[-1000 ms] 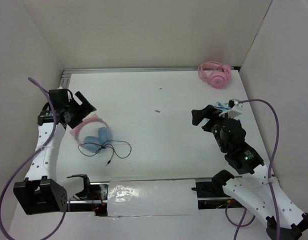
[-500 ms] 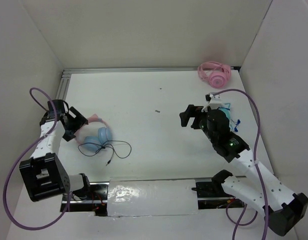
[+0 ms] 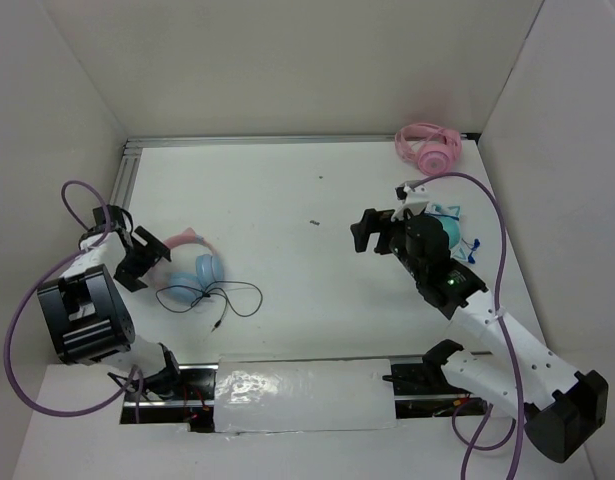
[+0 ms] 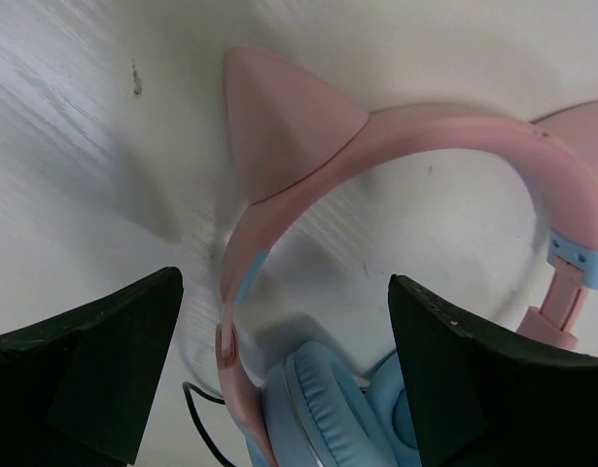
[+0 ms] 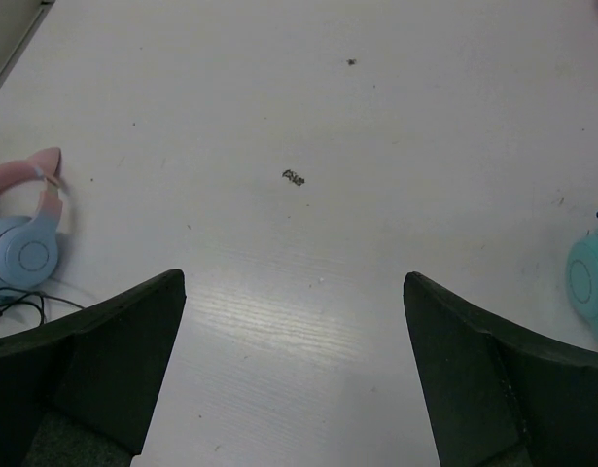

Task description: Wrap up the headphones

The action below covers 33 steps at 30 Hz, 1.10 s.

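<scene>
Left wrist view: left tool [image 4: 284,379] spread wide, holding nothing; right tool [image 5: 294,370] too. A pinch on the round band [image 4: 425,136] could slip and shove the headphones [image 4: 323,404] away.

Fixed overhead camera looks down from the near edge across the whole white worktop [image 3: 287,200]. Left wrist camera peers close at pink cat-ear, blue-cupped headphones [image 4: 444,131] by the left edge; right wrist camera, farther off, faces the far-left corner, sharing them.
</scene>
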{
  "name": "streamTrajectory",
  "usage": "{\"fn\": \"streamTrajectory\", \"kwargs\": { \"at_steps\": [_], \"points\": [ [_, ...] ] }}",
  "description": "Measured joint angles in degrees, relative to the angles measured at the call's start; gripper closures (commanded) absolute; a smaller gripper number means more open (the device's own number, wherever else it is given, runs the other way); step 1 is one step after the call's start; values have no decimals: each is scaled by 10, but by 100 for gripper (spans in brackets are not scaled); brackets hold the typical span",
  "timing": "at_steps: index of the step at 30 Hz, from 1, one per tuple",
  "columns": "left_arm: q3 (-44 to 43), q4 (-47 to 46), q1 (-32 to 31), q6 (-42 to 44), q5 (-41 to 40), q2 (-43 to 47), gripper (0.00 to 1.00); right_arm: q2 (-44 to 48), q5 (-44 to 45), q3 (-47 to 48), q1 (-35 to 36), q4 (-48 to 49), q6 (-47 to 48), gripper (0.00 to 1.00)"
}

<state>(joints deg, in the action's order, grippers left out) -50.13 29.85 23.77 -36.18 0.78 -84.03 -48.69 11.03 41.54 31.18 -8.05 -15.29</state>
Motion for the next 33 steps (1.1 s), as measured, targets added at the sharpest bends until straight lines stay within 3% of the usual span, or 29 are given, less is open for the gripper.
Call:
{"fn": "streamTrajectory", "kwargs": {
  "at_steps": [8, 19, 23, 24, 26, 29, 33],
  "points": [
    [-28, 12, 14, -3, -1, -48, 7, -15, -10, 0, -1, 10, 5, 0],
    [-58, 16, 16, -16, -24, -104, 31, -5, -23, 2, -1, 12, 4, 0],
    [-61, 12, 16, -16, -25, -113, 54, 12, -23, 2, -3, 13, 4, 0],
    [-64, 12, 15, -14, -26, -117, 68, 17, -23, 2, -3, 13, 4, 0],
    [-71, 21, 12, 0, -27, -124, 87, 24, -22, 2, -3, 14, 4, 0],
    [-75, 12, 2, -26, -35, -125, 100, 26, -22, 2, -3, 14, 3, 0],
    [-65, 15, -3, -36, -41, -108, 100, 26, -22, 2, -5, 14, 2, 0]
  ]
}}
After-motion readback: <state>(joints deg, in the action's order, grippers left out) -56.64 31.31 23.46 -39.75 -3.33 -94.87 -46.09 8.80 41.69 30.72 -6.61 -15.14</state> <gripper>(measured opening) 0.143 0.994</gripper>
